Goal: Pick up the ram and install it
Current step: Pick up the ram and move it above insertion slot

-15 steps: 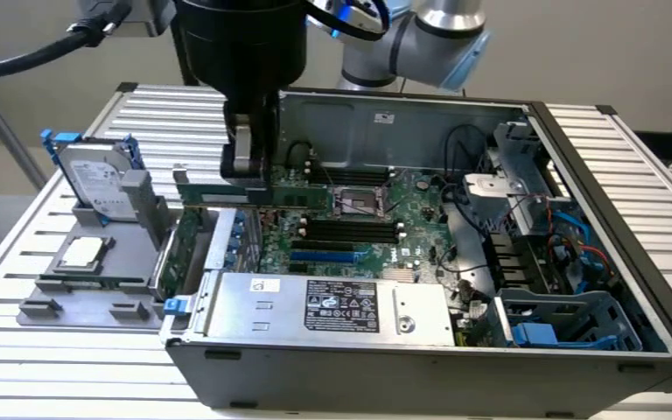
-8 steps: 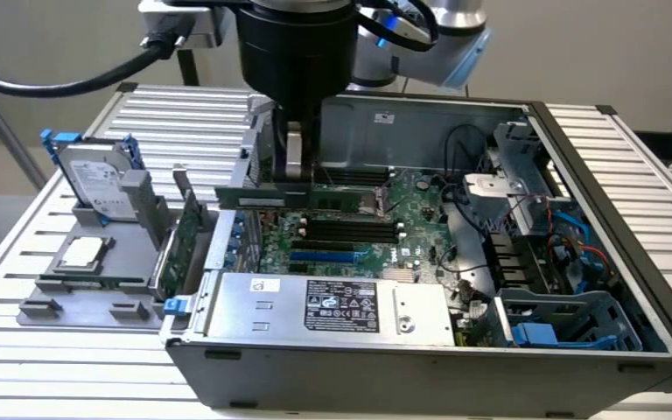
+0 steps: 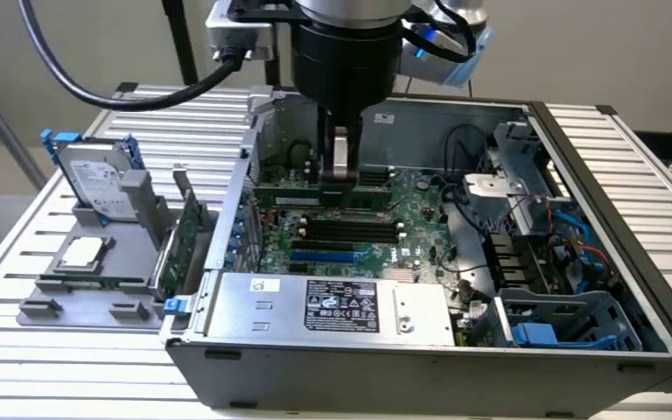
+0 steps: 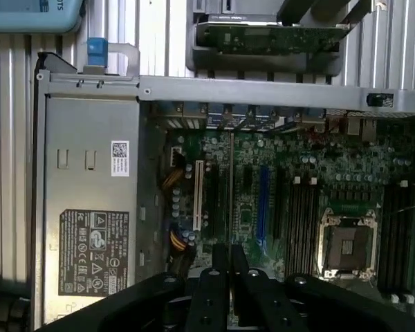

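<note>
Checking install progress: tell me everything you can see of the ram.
The ram is a long, narrow green circuit board with dark chips along its face. It stands level on its long edge above the motherboard, inside the open computer case, beside the black memory slots. The gripper is shut on its upper edge near mid-length. The wrist view shows it edge-on as a thin line. It is not seated.
</note>
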Motion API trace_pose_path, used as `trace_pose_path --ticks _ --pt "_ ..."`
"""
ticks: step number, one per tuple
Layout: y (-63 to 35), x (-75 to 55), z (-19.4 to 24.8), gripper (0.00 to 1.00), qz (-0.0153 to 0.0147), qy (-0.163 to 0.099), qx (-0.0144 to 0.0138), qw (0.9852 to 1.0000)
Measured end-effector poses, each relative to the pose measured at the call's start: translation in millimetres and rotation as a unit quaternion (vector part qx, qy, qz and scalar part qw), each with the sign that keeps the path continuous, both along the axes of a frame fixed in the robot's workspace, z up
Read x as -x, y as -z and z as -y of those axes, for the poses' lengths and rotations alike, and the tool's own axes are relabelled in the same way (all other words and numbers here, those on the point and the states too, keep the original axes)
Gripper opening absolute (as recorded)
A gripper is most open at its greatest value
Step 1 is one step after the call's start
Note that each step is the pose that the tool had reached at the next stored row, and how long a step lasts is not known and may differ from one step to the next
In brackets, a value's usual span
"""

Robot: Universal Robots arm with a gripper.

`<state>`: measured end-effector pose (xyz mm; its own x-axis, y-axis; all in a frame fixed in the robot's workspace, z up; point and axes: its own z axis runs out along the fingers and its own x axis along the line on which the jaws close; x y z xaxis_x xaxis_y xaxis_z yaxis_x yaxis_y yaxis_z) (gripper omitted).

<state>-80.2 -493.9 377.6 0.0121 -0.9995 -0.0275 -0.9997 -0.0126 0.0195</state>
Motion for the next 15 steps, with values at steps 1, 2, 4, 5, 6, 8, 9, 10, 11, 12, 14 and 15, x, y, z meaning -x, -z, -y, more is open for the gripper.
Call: trace_pose_path --ticks 1,2,4,5,6,8,9,10,11,12,14,15 --pt "1.9 -3.6 -3.0 0.0 0.0 0.0 0.0 1.0" --pt "3.6 -6.7 -6.3 0.0 0.0 0.0 0.0 1.0" --pt "6.1 -10.5 -14.2 0.0 0.0 0.0 0.0 1.0" --pt "7.1 -11.5 -18.5 0.0 0.0 0.0 0.0 1.0" --pt "8.1 -12.3 -23.0 0.0 0.0 0.0 0.0 1.0" --pt "10.3 -13.1 -31.9 0.0 0.0001 0.0 -0.0001 1.0" --pt "11.4 -13.4 -36.4 0.0 0.0 0.0 0.0 1.0" --pt "12.9 -13.7 -41.1 0.0 0.0 0.0 0.0 1.0" --pt "14.1 -14.0 -45.5 0.0 0.0 0.0 0.0 1.0" --pt "15.5 -14.3 -50.3 0.0 0.0 0.0 0.0 1.0" --pt "18.3 -14.8 -59.3 0.0 0.0 0.0 0.0 1.0" --pt "19.7 -15.1 -63.8 0.0 0.0 0.0 0.0 1.0"
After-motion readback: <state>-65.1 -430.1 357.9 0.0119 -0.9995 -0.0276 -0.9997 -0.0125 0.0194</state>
